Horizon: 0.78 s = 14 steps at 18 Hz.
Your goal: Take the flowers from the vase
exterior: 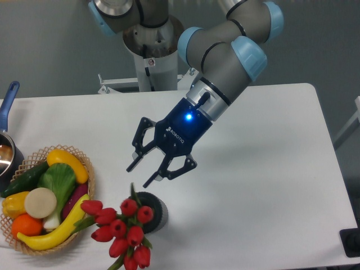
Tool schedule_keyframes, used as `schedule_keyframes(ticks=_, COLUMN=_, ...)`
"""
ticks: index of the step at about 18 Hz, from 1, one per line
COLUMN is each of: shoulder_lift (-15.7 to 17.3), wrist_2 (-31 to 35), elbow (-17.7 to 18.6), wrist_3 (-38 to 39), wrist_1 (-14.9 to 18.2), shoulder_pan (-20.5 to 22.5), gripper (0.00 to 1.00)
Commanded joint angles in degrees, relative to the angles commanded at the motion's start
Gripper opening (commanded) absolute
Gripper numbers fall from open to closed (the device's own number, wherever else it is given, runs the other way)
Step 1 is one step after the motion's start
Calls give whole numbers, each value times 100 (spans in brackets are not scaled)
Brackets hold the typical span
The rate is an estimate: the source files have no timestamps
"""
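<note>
The flowers (121,232), a bunch of red tulip buds with green leaves, hang low over the front left side of the vase (156,212), near the table's front edge. The vase is dark grey, and its round mouth shows. I cannot tell whether the stems still sit inside it. My gripper (138,176) hovers just above and slightly behind the vase, pointing down and left. It is open, and nothing is between its fingers. It touches neither the flowers nor the vase.
A wicker basket (90,175) of fruit and vegetables stands at the front left, close to the flowers. A pot with a blue handle (9,97) sits at the left edge. The arm's base rises behind the table.
</note>
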State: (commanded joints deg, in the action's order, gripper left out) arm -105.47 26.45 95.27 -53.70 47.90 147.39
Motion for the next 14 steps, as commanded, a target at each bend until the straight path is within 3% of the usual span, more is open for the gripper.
schedule_keyframes(ticks=5, shoulder_lift=79, wrist_2=96, elbow=167, wrist_3=-141, wrist_1=52, shoulder_pan=114, gripper=71)
schedule_keyframes(ticks=7, shoulder_lift=263, wrist_2=551, elbow=753, wrist_3=-559, wrist_1=44, shoulder_pan=210, gripper=70)
schedule_keyframes(ticks=9, shoulder_lift=299, wrist_2=817, elbow=1036, wrist_3=-1246, wrist_1=88, shoulder_pan=482, gripper=72)
schedule_keyframes(ticks=12, shoulder_lift=413, wrist_2=826, elbow=1353, wrist_3=-1433, wrist_1=105, shoulder_pan=1096, gripper=73)
schedule_keyframes(ticks=13, shoulder_lift=387, wrist_2=783, elbow=1380, wrist_3=-1546, wrist_1=105, shoulder_pan=1142, gripper=78)
schedule_keyframes(ticks=14, shoulder_lift=361, wrist_2=774, elbow=1363, wrist_3=-1626, wrist_1=105, shoulder_pan=1143, gripper=90)
